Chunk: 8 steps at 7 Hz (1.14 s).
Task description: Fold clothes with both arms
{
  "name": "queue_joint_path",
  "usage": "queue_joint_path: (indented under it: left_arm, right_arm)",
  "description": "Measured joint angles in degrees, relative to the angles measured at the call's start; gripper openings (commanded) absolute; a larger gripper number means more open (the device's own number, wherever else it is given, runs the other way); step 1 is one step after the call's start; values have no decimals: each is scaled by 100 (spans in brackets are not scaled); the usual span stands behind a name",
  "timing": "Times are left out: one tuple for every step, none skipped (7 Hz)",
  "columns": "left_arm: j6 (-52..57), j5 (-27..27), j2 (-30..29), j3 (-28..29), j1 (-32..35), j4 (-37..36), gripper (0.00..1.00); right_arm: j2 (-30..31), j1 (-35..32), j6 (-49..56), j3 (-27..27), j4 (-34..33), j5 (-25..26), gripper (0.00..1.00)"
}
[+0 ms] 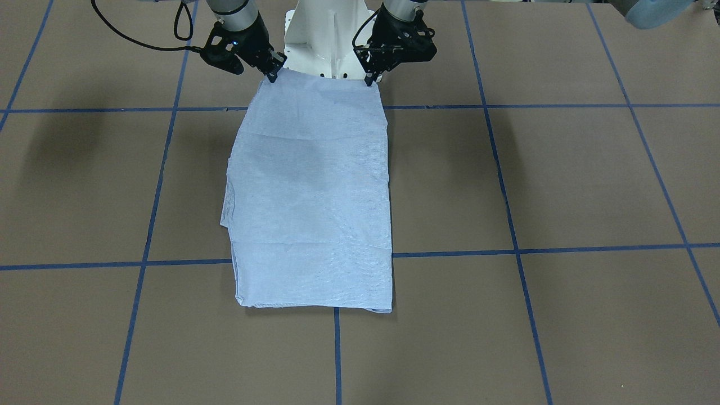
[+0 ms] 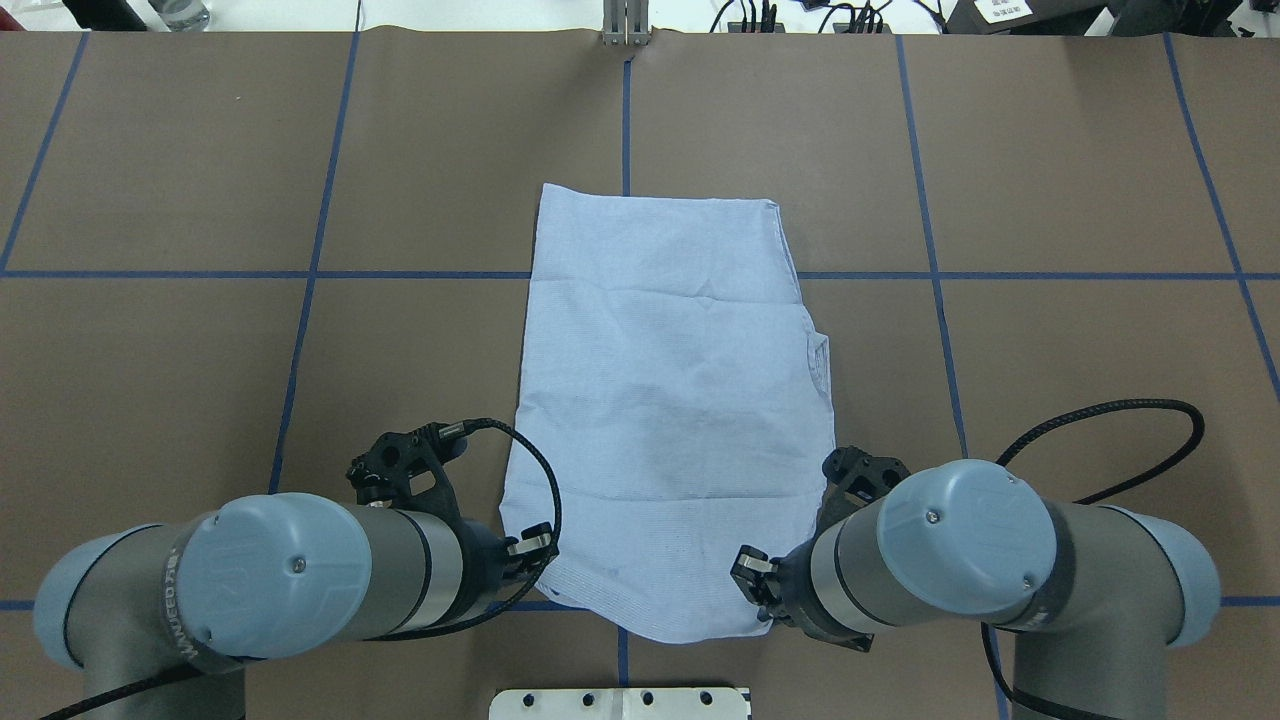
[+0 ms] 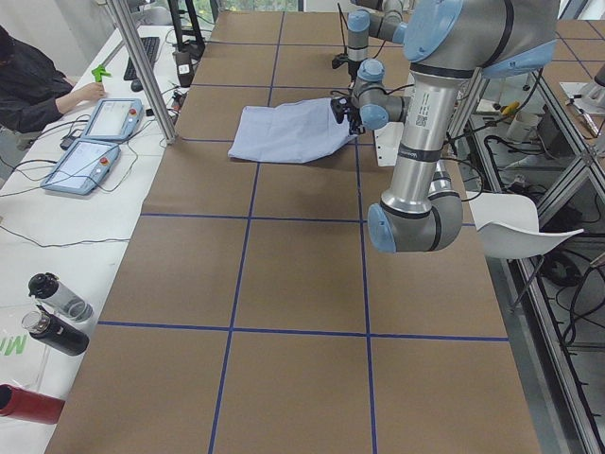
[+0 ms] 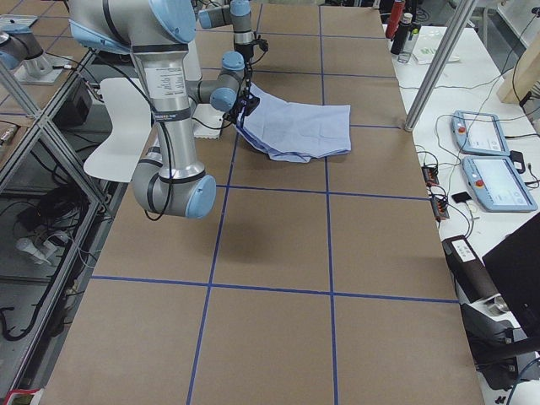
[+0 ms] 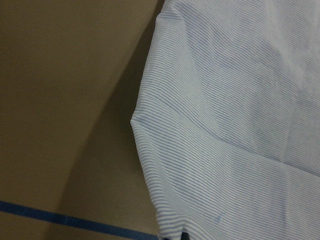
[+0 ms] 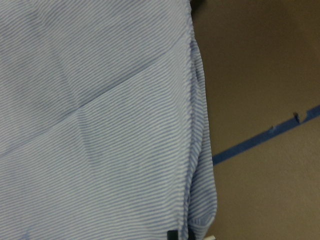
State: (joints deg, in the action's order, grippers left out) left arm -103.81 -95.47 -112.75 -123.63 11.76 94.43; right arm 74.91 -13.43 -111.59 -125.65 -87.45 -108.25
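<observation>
Between the two sets of jaws, the near edge of the striped shirt (image 1: 315, 197) hangs slightly raised off the desk (image 1: 562, 180). At one corner of that edge the left jaws, carried by the left arm (image 2: 270, 575), are clamped on the fabric; at the other corner the right jaws, carried by the right arm (image 2: 965, 545), are clamped likewise. Beyond the jaws the shirt lies flat as a long folded panel, reaching away from the robot across two blue tape lines (image 1: 562, 106). Close beneath each pair of jaws, the wrist views show fine stripes and layered side edges.
</observation>
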Motion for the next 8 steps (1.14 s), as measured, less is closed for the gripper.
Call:
queue_joint_path:
  left_arm:
    - [-23, -43, 9, -201, -126, -362, 0]
    - [-35, -187, 18, -446, -207, -769, 0]
    - [-40, -347, 20, -753, -279, -1169, 0]
    - [-42, -438, 8, -1032, -351, -1448, 0]
    - [-41, -525, -32, -1200, -375, -1564, 0]
    - [-16, -618, -119, -1267, -339, -1596, 0]
    - [28, -665, -229, -1262, -224, -1589, 0]
    - [139, -690, -347, -1236, -5, -1570, 0]
  right_arm:
    - [158, 40, -1, -258, 1, -305, 0]
    - [265, 12, 2, -481, 6, -677, 0]
    - [309, -35, 4, -638, 8, -974, 0]
    - [320, -104, 5, -735, 10, -1157, 0]
    - [312, -238, 5, -769, 14, -1283, 0]
    - [294, -401, 6, -756, 16, -1365, 0]
    - [265, -555, 5, -714, 19, -1405, 0]
    - [189, -699, 8, -656, 21, -1426, 0]
